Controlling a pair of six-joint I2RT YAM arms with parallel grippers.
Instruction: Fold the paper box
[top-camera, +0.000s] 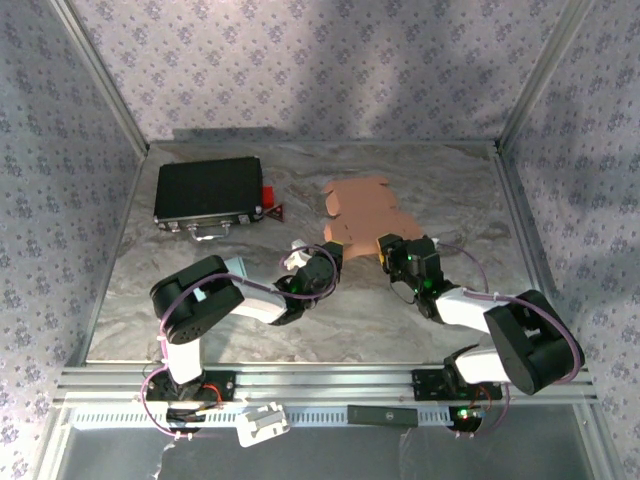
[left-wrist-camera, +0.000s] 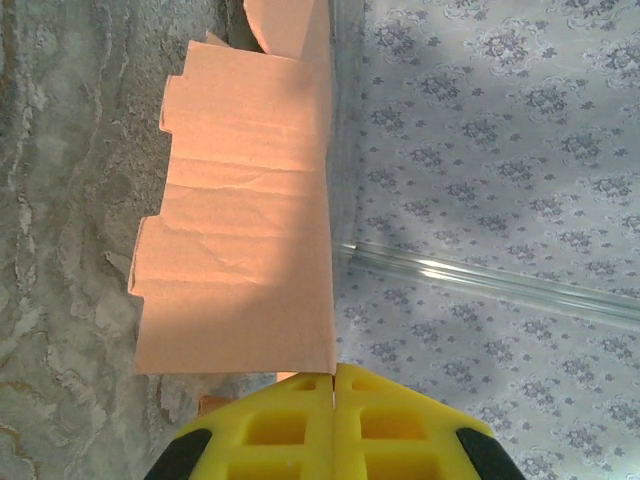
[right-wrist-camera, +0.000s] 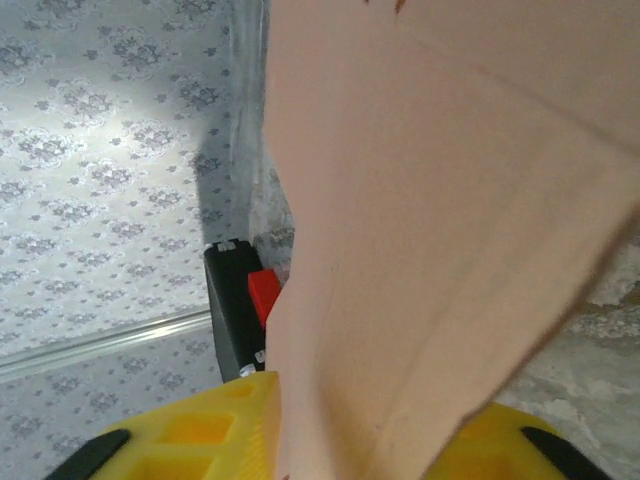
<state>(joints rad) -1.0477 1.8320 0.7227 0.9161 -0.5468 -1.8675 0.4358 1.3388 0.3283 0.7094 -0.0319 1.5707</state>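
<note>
The paper box (top-camera: 362, 208) is a flat tan cardboard cut-out lying on the marbled table, right of centre. My left gripper (top-camera: 326, 262) is at its near left edge. In the left wrist view the yellow fingers (left-wrist-camera: 290, 425) are pressed together, and the cardboard sheet (left-wrist-camera: 240, 240) meets their tips edge-on. My right gripper (top-camera: 392, 250) is at the box's near right corner. In the right wrist view a tan panel (right-wrist-camera: 430, 200) passes between the two yellow fingers (right-wrist-camera: 200, 430) and hides most of the scene.
A black case (top-camera: 208, 192) with a metal handle lies at the back left, and a small red piece (top-camera: 268, 195) sits by its right end. The same case (right-wrist-camera: 228, 310) and red piece (right-wrist-camera: 262, 293) appear past the cardboard. Patterned walls enclose the table.
</note>
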